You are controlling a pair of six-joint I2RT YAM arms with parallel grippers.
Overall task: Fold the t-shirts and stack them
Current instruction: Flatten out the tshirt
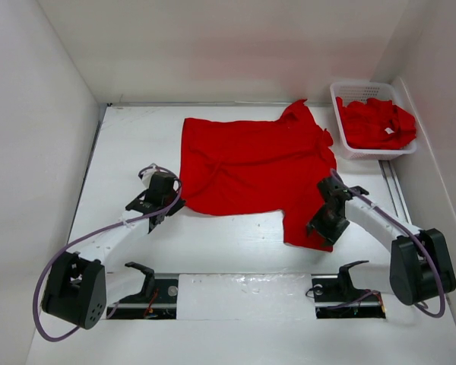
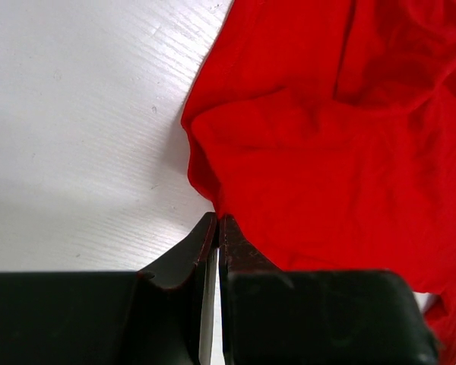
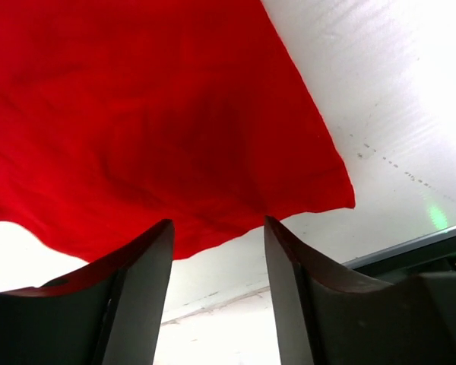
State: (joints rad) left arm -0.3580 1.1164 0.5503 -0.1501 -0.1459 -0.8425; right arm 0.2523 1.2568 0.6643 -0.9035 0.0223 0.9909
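White table (image 1: 137, 137), red t-shirt (image 1: 251, 163) spread flat, slotted basket (image 1: 374, 153) of crumpled red shirts (image 1: 376, 122) off its far-right sleeve, right gripper (image 3: 219, 228) gaping empty over its near-right corner, left gripper (image 2: 216, 220) pressed closed at its near-left hem.

No text, brand, number or sign is legible in any view. The small white neck tag (image 1: 388, 131) on the t-shirts (image 1: 368, 122) in the white basket (image 1: 357, 151) is too small to read.
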